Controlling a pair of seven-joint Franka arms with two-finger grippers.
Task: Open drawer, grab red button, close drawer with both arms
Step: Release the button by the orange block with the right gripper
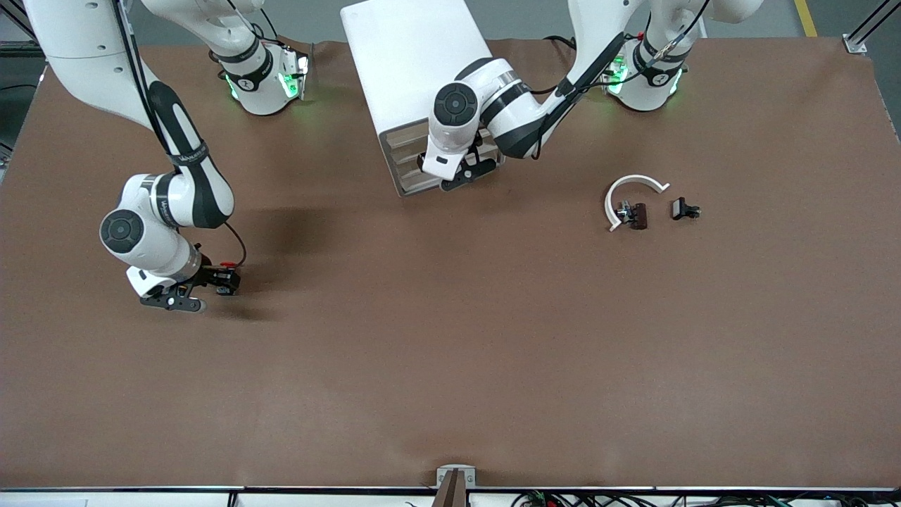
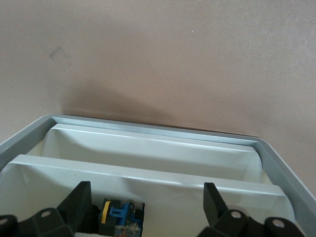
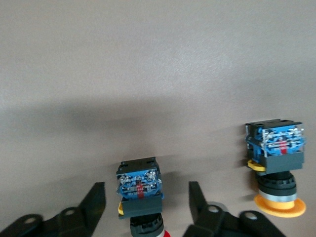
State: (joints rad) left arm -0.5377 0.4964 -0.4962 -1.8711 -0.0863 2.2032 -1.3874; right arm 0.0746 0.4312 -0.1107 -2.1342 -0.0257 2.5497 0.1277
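Right gripper (image 1: 211,289) spread around button (image 3: 139,190) | left gripper (image 2: 148,210) spread in drawer (image 2: 148,170) by blue and black switch block

Brown mat (image 1: 450,366) covering whole table, matte, few faint creases showing. Grey floor (image 1: 521,17) peeking along top edge — yellow line (image 1: 806,17) running across it at one corner. Metal frame post (image 1: 862,35) standing at that same corner. Green light glowing on mat up top. Small bracket (image 1: 455,479) sitting at near edge — cables (image 1: 598,500) trailing along there.
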